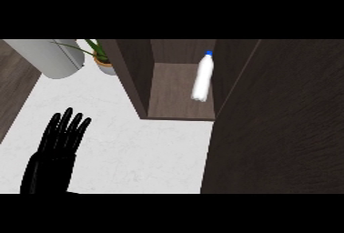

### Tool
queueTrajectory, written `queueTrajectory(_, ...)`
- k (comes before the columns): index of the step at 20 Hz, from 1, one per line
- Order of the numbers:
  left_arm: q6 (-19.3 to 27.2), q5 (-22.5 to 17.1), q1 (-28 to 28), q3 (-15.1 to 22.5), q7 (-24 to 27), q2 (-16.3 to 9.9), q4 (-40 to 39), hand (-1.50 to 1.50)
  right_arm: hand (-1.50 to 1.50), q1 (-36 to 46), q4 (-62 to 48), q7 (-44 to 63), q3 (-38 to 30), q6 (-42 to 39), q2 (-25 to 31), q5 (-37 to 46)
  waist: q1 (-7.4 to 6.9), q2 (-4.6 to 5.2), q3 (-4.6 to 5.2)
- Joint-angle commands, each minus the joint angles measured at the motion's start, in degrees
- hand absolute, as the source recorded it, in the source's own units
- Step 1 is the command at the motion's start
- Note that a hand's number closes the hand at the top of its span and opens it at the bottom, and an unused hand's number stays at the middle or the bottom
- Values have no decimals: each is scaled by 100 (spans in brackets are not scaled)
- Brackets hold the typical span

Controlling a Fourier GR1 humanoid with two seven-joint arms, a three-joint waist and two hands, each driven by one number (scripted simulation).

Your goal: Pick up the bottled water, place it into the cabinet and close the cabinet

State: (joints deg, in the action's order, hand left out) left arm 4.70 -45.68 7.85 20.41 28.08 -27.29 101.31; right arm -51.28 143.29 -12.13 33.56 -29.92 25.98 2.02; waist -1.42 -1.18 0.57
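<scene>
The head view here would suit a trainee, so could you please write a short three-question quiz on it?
1. True or false: the bottled water is already inside the cabinet.
2. Which robot hand shows, and how are its fingers? A) left robot hand, straight B) left, curled C) right, straight
3. What stands on the counter left of the cabinet, at the view's top?

Key: 1 true. 2 A. 3 a potted plant, beside a grey cylinder.
</scene>
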Motion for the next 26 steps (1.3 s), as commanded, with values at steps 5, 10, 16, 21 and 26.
queueTrajectory(5, -536, -468, 488, -567, -50, -577, 295, -150, 150, 600, 833, 927, 1202, 42, 47, 747, -196, 42, 24)
queueTrajectory(10, -908, -641, 782, -744, -6, -797, 392, -150, 150, 692, 370, 878, 1666, 396, -400, 260, -360, 90, 20)
queueTrajectory(16, -1329, -850, 878, -968, -37, -1050, 332, -150, 150, 1088, 351, 1062, 1632, 301, -303, 79, -593, 186, 33)
queueTrajectory(21, -1550, -907, 860, -1022, -111, -1211, 401, -150, 150, 1438, 235, 1365, 1425, 360, -300, -53, -771, 263, 42)
queueTrajectory(26, -1745, -962, 911, -1141, -145, -1389, 436, -150, 150, 1796, 175, 1497, 1255, 288, -249, -130, -1007, 284, 57)
